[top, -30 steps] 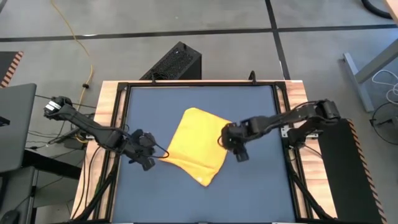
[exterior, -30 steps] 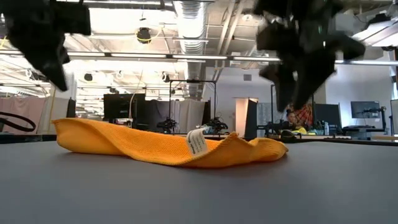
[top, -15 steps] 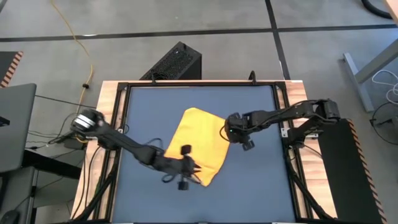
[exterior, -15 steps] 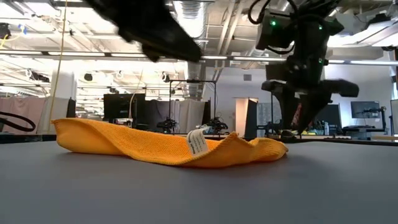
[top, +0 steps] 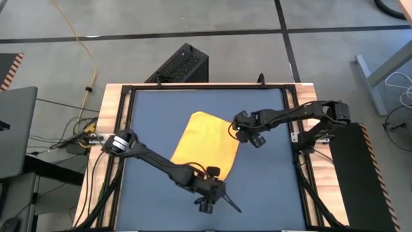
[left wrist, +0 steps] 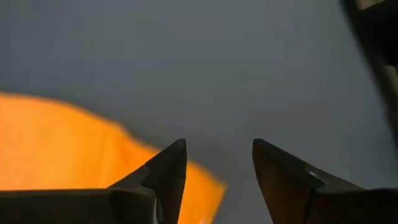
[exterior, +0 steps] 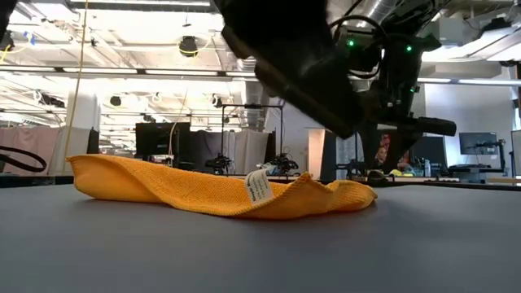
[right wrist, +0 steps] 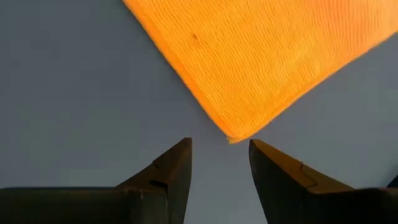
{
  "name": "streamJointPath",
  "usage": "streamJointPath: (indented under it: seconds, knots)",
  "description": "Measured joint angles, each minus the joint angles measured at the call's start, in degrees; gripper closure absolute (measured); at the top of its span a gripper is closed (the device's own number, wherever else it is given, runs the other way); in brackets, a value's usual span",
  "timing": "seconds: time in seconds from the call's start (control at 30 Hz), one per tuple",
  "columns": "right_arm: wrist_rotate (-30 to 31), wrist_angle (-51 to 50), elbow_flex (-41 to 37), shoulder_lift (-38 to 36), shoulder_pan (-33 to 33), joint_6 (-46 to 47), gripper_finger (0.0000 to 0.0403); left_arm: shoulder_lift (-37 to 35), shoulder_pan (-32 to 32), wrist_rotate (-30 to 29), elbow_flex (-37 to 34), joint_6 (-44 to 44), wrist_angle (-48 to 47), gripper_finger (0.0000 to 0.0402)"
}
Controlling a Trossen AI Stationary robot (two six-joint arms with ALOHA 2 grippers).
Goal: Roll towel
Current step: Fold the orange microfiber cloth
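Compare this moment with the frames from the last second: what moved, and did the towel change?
The left gripper swung from the towel's left corner, around its near edge, to the towel's near corner, open and holding nothing. The right gripper came down a little from above the towel's right side and drew back to just past its right corner, open. The towel lies where it was on the table, same shape, unrolled.

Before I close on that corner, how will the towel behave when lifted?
Probably floppy: the towel lies in soft waves and humps in the low view, so a lifted corner should drape rather than hold shape. It likely weighs little, being thin cloth. Its woven texture suggests the open right gripper won't slip.
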Motion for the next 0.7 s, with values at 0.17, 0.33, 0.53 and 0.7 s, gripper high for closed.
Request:
streamJointPath:
  seconds: [0.17,0.33,0.53,0.7]
  knots:
    - [-0.2,-0.4,0.0,0.0,-0.9,-2.2,0.0218,3.4,-1.2,-5.1,1.8,-3.5,-1.3,0.0223]
    - [-0.8,1.8,-1.0,0.0,-0.9,-5.1,0.0218,4.3,-1.5,-7.6,2.0,-7.9,-3.1,0.0223]
    - [-2.4,11.9,-7.1,0.0,-0.9,-10.4,0.0218,4.5,-1.6,-9.0,2.0,-12.0,-6.8,0.0223]
    - [1.9,21.0,-10.4,0.0,-1.5,-11.2,0.0222,4.5,-1.6,-7.4,2.0,-13.6,-9.4,0.0223]
